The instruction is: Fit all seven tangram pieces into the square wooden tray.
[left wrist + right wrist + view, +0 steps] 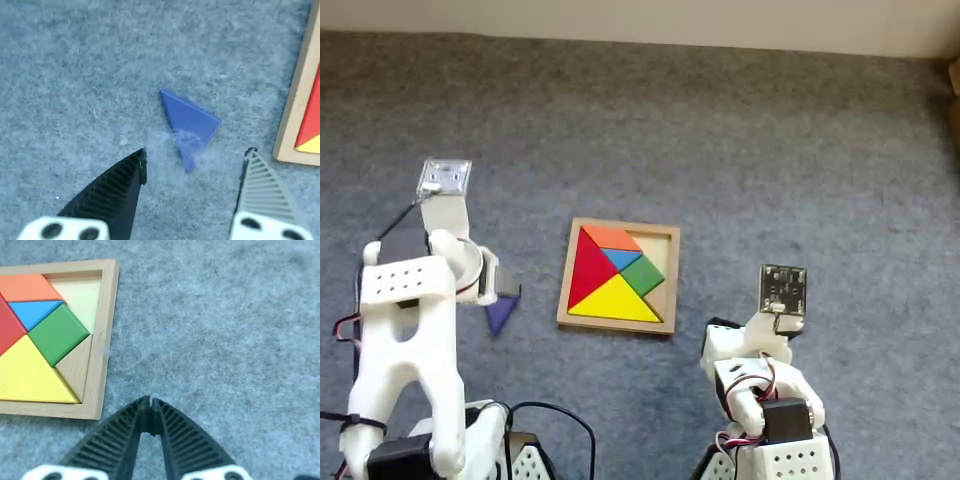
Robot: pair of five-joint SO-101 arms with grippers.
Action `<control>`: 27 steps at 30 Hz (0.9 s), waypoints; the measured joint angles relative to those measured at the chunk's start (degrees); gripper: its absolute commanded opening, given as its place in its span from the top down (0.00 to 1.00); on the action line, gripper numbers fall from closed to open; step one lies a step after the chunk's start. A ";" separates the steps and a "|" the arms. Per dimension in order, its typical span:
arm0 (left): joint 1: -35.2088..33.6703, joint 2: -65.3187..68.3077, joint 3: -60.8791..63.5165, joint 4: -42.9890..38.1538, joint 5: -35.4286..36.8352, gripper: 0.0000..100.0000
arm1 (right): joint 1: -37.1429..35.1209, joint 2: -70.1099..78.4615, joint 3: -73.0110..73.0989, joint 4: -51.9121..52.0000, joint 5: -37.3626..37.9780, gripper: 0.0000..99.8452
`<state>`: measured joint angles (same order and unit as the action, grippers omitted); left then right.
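Nearest the camera in the high view, two white arms stand side by side at the near edge of a grey, felt-like surface [770, 150]. The right arm is folded low, and its right claw [150, 407] points down at bare surface just off the near right corner of the square wooden tray [107, 315]; its two black fingers are pressed together with nothing between them. The left arm reaches a little farther out, and its left claw [196, 152] hangs wide apart, one finger black and one pale, on either side of the near tip of a loose blue triangle [190, 122]. That triangle lies flat on the surface, near the tray's left side but apart from it. Beyond the claws, the tray sits in the middle of the surface with five pieces lying flat in it: a yellow triangle [610, 300] along the near edge, a red triangle [585, 270] along the left edge, an orange piece [610, 238] along the far edge, and a small blue triangle [620, 259] and a green square [642, 274] in the middle. Bare wood shows along the tray's right side.
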<state>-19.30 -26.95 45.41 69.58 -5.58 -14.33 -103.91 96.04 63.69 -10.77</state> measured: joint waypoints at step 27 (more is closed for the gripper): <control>-0.09 27.16 -10.46 -4.48 4.13 0.70 | 0.00 0.00 0.00 0.00 0.00 1.00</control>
<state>-19.38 0.22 34.95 65.10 -1.45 -14.33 -103.91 96.04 63.69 -10.77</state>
